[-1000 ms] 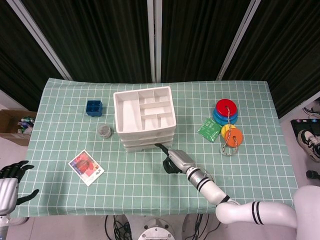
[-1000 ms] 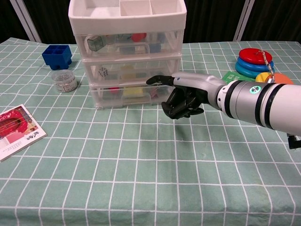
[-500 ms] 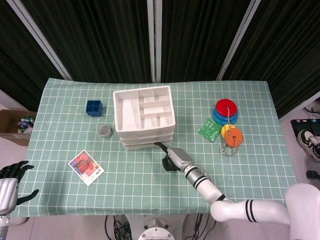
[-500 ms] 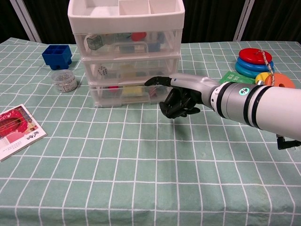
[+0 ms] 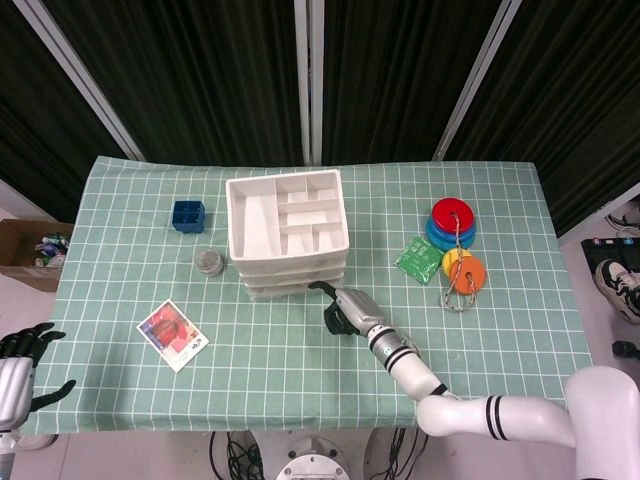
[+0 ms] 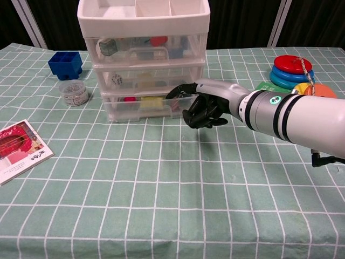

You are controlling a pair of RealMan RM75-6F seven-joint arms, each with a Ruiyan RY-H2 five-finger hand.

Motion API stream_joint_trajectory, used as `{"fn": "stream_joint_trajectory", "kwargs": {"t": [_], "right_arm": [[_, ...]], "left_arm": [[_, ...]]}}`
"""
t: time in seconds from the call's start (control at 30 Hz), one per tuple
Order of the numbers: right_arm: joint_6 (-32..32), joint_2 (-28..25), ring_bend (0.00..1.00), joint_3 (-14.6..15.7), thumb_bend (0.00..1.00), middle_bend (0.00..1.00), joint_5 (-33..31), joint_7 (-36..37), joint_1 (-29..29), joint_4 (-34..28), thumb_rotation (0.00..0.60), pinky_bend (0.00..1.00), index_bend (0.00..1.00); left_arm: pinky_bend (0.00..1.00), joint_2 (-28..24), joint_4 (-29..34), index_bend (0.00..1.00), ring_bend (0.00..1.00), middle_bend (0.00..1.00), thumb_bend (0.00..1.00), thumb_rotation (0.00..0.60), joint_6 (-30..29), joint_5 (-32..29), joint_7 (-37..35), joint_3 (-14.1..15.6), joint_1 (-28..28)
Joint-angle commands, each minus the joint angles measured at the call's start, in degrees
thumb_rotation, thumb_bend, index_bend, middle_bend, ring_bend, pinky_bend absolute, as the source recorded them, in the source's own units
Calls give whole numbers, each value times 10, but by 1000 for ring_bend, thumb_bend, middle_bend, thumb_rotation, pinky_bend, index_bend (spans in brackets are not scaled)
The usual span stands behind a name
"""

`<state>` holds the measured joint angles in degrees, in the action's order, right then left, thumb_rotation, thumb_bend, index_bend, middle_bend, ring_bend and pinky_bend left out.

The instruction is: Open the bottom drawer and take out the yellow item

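A white three-drawer unit (image 6: 143,59) stands at the back middle of the table, seen from above as an open tray top (image 5: 288,235). Its clear bottom drawer (image 6: 121,109) is slightly open, and a yellow item (image 6: 152,101) shows through the front. My right hand (image 6: 207,105) is just right of that drawer, one finger stretched out to the drawer's upper front edge and the others curled in. From the head view this hand (image 5: 347,310) sits at the unit's front right corner. My left hand (image 5: 20,370) hangs off the table's left side, fingers apart and holding nothing.
A blue box (image 6: 65,63) and a small clear jar (image 6: 74,92) stand left of the unit. A red card (image 6: 19,151) lies front left. Stacked coloured rings (image 6: 291,67), a green packet (image 5: 420,260) and yellow and orange rings (image 5: 462,270) are at the right.
My right hand has crept left and slightly up toward the unit, bringing its outstretched finger onto the bottom drawer's front. The drawer has started to open a little. The left hand has barely moved.
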<state>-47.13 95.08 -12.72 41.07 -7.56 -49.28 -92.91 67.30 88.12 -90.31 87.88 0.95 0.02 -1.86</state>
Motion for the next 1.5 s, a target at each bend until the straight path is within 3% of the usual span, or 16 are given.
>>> {"fn": "stream_joint_trajectory", "kwargs": {"t": [0.03, 0.3, 0.6, 1.0, 1.07, 1.13, 1.23, 1.33, 1.5], "right_arm": [[2, -7, 796, 2, 629, 802, 7, 7, 6, -11, 600, 955, 311], [15, -36, 796, 11, 629, 802, 25, 30, 22, -51, 600, 955, 311], [23, -72, 796, 41, 629, 802, 60, 44, 45, -101, 600, 955, 312], [22, -83, 795, 59, 629, 802, 104, 59, 61, -124, 600, 955, 311], [16, -84, 795, 61, 629, 802, 112, 53, 62, -123, 600, 956, 264], [9, -84, 795, 65, 619, 802, 123, 42, 62, -123, 600, 955, 135], [-7, -92, 794, 72, 517, 802, 144, 19, 63, -127, 600, 955, 10], [-27, -109, 792, 80, 399, 802, 164, -16, 64, -143, 600, 955, 0], [-38, -155, 801, 60, 360, 802, 194, -66, 42, -188, 600, 959, 10]], "left_arm": [[209, 1, -1, 299, 189, 208, 51, 600, 0, 0, 0, 0, 0], [209, 2, -3, 299, 189, 208, 51, 600, 1, 0, -2, -1, 1], [209, 4, -5, 299, 189, 208, 51, 600, 1, 0, -3, 0, 1], [209, 5, -5, 299, 189, 207, 51, 600, 2, 2, -2, -1, 3], [209, 5, -5, 299, 189, 207, 51, 600, 1, 2, -2, -1, 3], [209, 5, -6, 299, 189, 208, 51, 600, 1, 2, -3, -1, 2], [209, 5, -7, 299, 189, 208, 51, 600, -1, 3, -3, 0, 1], [209, 4, -7, 299, 189, 208, 51, 600, -3, 2, -5, 0, -1], [209, 3, -6, 299, 189, 208, 51, 600, -7, 5, -5, 0, -2]]}}
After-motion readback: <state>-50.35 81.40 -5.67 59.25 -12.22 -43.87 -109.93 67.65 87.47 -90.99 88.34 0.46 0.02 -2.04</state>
